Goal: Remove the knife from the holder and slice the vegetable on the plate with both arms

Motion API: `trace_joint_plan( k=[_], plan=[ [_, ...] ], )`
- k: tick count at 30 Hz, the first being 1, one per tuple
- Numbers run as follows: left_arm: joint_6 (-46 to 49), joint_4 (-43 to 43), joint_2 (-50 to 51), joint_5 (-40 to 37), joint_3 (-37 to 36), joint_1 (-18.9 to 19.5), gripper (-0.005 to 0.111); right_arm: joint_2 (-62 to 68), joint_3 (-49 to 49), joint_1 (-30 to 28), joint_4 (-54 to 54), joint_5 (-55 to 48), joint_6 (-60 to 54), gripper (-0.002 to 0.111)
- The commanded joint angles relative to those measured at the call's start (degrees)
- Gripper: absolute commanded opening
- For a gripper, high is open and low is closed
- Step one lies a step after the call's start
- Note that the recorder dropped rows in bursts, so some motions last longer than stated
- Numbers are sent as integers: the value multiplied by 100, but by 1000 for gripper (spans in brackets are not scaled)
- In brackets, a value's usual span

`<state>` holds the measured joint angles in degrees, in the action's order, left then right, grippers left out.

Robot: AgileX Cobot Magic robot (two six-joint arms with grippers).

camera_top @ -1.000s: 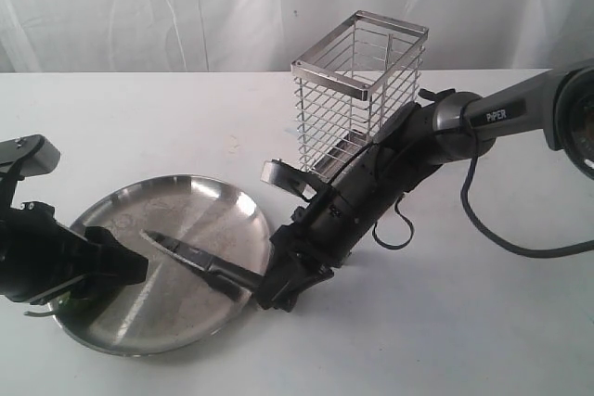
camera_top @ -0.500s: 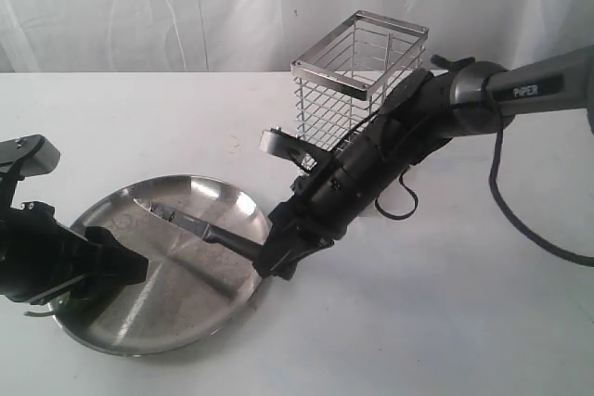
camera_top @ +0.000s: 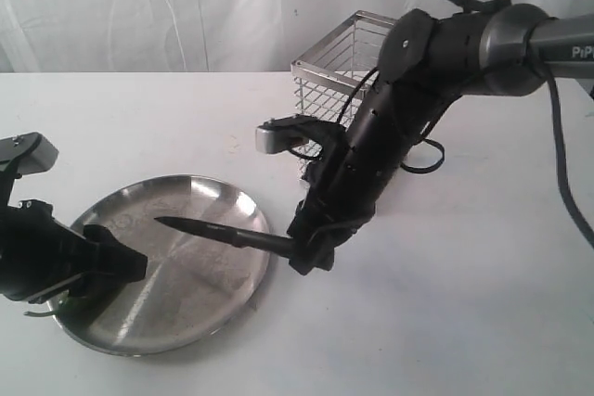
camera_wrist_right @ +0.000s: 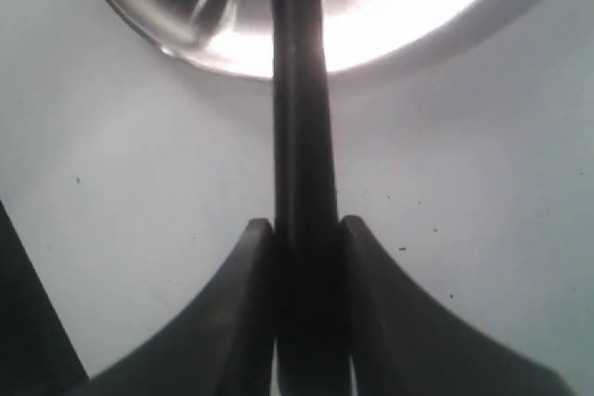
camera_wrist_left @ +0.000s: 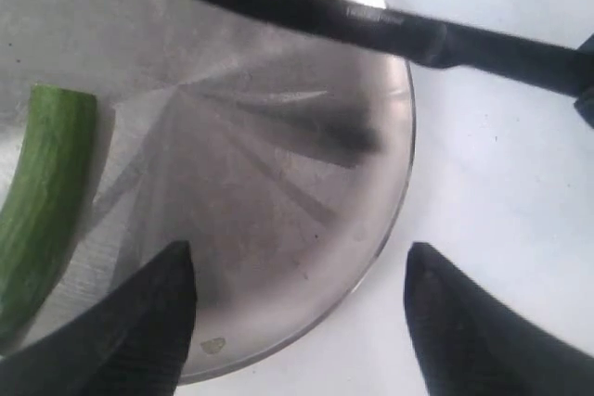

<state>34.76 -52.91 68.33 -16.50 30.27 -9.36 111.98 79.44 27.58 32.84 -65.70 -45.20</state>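
My right gripper (camera_top: 299,249) (camera_wrist_right: 303,240) is shut on the handle of the black knife (camera_top: 218,232) (camera_wrist_right: 299,118). It holds the knife roughly level above the steel plate (camera_top: 186,296) (camera_wrist_right: 390,6), tip pointing left. The plate's left edge is covered by my left gripper (camera_top: 125,261) (camera_wrist_left: 297,308), which is open with nothing between its fingers. In the left wrist view the green vegetable (camera_wrist_left: 45,206) lies on the plate (camera_wrist_left: 241,229), apart from the knife (camera_wrist_left: 371,20). In the exterior view the vegetable (camera_top: 71,301) is mostly hidden under the left arm. The wire holder (camera_top: 348,57) stands behind the right arm.
The white table (camera_top: 445,322) runs to a white curtain (camera_top: 139,6) at the back. The right arm's grey camera bracket (camera_top: 278,136) sticks out between holder and plate. A black cable (camera_top: 566,173) hangs at the far right.
The right arm has risen and swung up in front of the holder. It has lifted the knife off the plate and brought it level. The left arm has not moved.
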Motion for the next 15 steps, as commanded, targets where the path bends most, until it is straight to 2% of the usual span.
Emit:
trace_joint_plan(
  k=[1,10,15],
  plan=[
    [-44,-105,-402,-119,27,6,67,-184,-6,478,-426,426,374,0],
    [-76,214,-1440,-153,217,6,67,-385,-6,1150,-1074,1432,1251,0],
    [-872,1030,-1615,-185,217,6,64,-385,-15,1541,-1612,1670,1602,0]
  ],
)
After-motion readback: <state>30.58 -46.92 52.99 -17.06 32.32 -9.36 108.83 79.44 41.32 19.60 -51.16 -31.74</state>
